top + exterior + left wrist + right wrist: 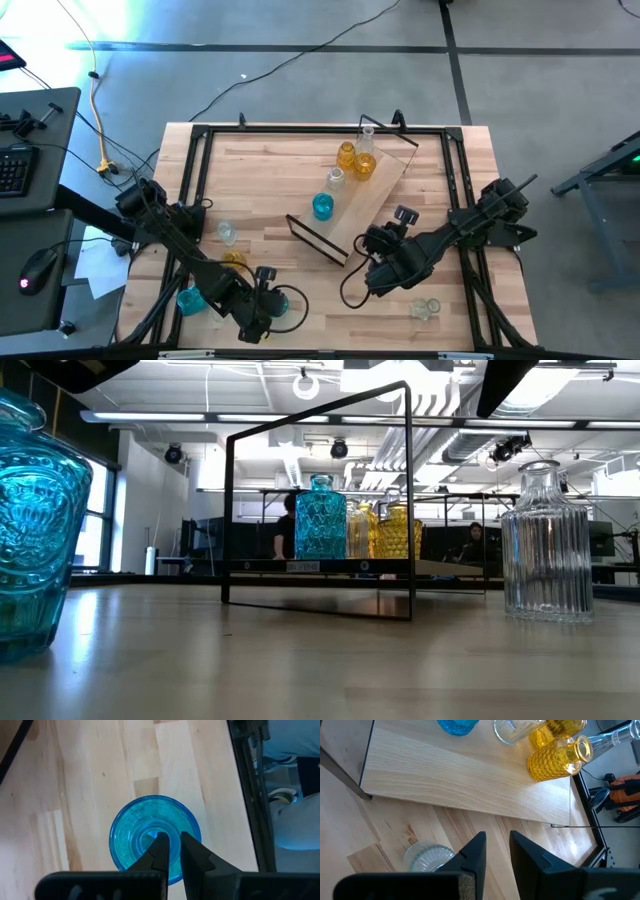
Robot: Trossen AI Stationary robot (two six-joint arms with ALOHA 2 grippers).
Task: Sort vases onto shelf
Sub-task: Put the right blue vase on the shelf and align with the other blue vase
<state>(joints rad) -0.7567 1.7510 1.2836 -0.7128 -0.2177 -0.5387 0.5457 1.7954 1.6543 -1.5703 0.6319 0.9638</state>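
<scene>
Got the left gripper [173, 839] down at 7 o'clock on the big wooden tabletop [260, 185], close to the front edge. Pinched almost fully together on the mouth rim of a round teal-blue glass vase [150, 827], with one of the fingers [159, 852] dipping into the opening and the other just outside it. Standing upright on the table, that vase, well apart from the shelf.

Over at about 4 o'clock from centre, the right gripper [497, 837], hanging above bare tabletop just off the long light-wood shelf board with black wire end frames [378, 198]. Only a narrow gap between its fingers, nothing in it. Spotted a clear ribbed glass vase [427, 857] on the table right beside it.

Shelf lying diagonally, from centre out toward 1 o'clock. On it, from the near end:
- a faceted teal-blue vase [322, 207]
- a small clear vase [336, 178]
- an amber-yellow dimpled vase [364, 165]
- a second amber vase [346, 154] just beside that one
- a tall clear bottle vase [367, 130] at the far end

Loose on the table around 8 o'clock:
- a little clear glass vase [227, 233]
- an amber one [234, 260]
- another teal vase [190, 298]

One more clear vase [424, 309] at 5 o'clock.
</scene>
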